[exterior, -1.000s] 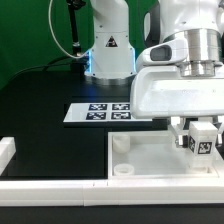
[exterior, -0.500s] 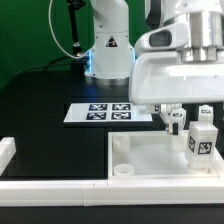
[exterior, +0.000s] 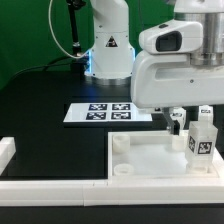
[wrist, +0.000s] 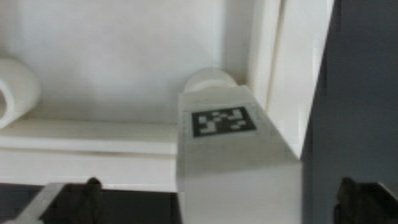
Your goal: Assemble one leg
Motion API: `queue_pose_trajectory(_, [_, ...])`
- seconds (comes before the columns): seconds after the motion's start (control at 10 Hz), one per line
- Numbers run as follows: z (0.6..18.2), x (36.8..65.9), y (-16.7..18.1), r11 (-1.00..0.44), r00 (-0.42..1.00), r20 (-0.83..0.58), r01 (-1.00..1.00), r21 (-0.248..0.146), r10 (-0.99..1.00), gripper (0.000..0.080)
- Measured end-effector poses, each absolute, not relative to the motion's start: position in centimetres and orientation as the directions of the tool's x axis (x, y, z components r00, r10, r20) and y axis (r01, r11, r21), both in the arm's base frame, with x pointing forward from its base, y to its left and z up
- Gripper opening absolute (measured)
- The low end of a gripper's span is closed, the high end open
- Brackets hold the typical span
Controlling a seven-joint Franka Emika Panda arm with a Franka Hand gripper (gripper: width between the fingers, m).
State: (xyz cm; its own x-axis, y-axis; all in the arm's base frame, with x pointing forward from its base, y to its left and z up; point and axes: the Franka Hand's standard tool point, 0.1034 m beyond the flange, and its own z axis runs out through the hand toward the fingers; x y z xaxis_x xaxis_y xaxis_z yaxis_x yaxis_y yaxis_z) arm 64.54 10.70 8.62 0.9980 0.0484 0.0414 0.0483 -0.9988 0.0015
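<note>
At the exterior view's right, the small white squarish plastic leg stands free, two-finger claw released.
The leg, with a black-and-white square tag on its side, is upright on the large flat white panel with round corner sockets, at the corner toward the exterior view's right. The claw hovers just above it, spread wide and gripping nothing. In the wrist view the leg sits between the dark fingertips with a gap on each side. Judgement: the leg is set in its corner and this step is nearly done, though I cannot tell if it is twisted fully home. The three other sockets in view are bare. The marker board lies beyond on the black bench.
</note>
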Motion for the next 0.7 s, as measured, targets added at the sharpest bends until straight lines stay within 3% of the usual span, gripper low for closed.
queue_pose_trajectory(0.2, [8.43,64.43,10.68,-0.999,0.999,0.036,0.041,0.002,0.041,0.0637])
queue_pose_trajectory(0.3, [8.4,64.42,10.65,-0.999,0.999,0.036,0.04,0.002,0.041,0.0468])
queue_pose_trajectory(0.4, [8.38,64.41,10.65,-1.0,0.999,0.036,0.015,0.001,0.015,0.0468])
queue_pose_trajectory(0.5, [8.37,64.41,10.63,-1.0,0.999,0.036,0.013,0.001,0.013,0.0285])
queue_pose_trajectory(0.7, [8.33,64.39,10.64,-0.993,0.992,0.035,-0.12,-0.004,-0.12,0.0285])
